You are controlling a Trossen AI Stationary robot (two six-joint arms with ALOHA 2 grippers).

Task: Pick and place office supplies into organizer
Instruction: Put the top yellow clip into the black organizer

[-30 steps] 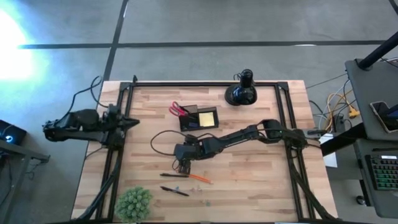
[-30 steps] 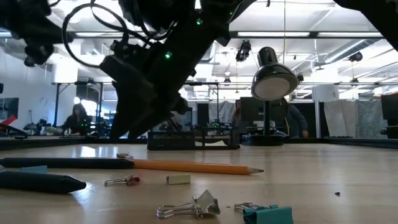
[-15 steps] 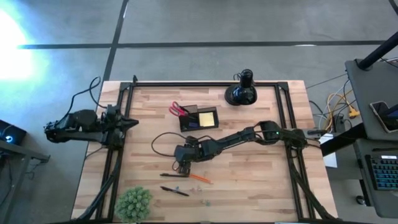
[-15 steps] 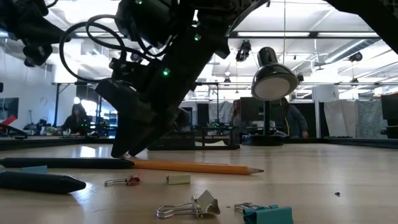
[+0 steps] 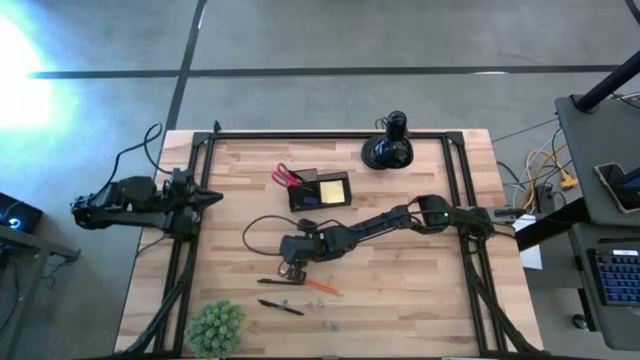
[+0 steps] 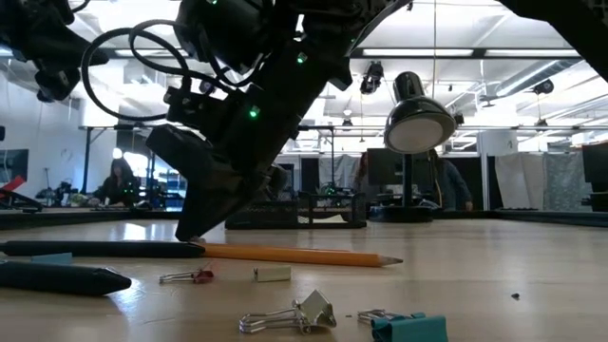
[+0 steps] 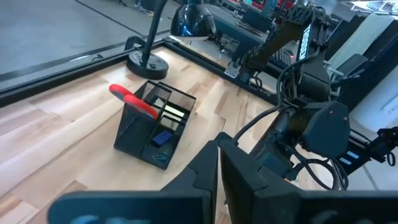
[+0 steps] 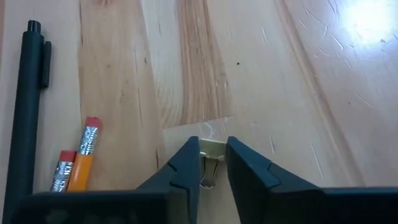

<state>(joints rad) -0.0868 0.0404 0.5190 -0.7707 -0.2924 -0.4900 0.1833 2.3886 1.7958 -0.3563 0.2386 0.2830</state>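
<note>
My right gripper (image 5: 290,272) (image 8: 212,163) reaches down to the table's middle, closing on a small pale binder clip (image 8: 211,149). Beside it lie a black pen (image 8: 25,112) (image 6: 95,249) and an orange pencil (image 8: 84,155) (image 6: 294,255). A second black pen (image 5: 281,307) lies nearer the front edge. The dark organizer (image 5: 322,190) (image 7: 155,124) stands farther back, with red-handled scissors (image 5: 288,177) and a yellow sticky pad (image 5: 334,187) in it. My left gripper (image 7: 219,174) waits shut at the left edge (image 5: 215,197). My right gripper has the small binder clip's pale body (image 8: 212,148) between its two fingers. The fingers slant down from above and from the table's right side. The clip's wire handle (image 8: 207,179) runs back between the fingers. The fingertips (image 6: 190,233) reach down to the table top.
More small clips (image 6: 185,276) (image 6: 290,316), a white piece (image 6: 273,274) and a blue clip (image 6: 404,326) lie near the front edge. A green fuzzy ball (image 5: 215,325) sits at the front left. A black desk lamp (image 5: 388,148) stands at the back.
My right gripper has come down to the table top by the pen and pencil, tipping more steeply, and its fingers have drawn together.
</note>
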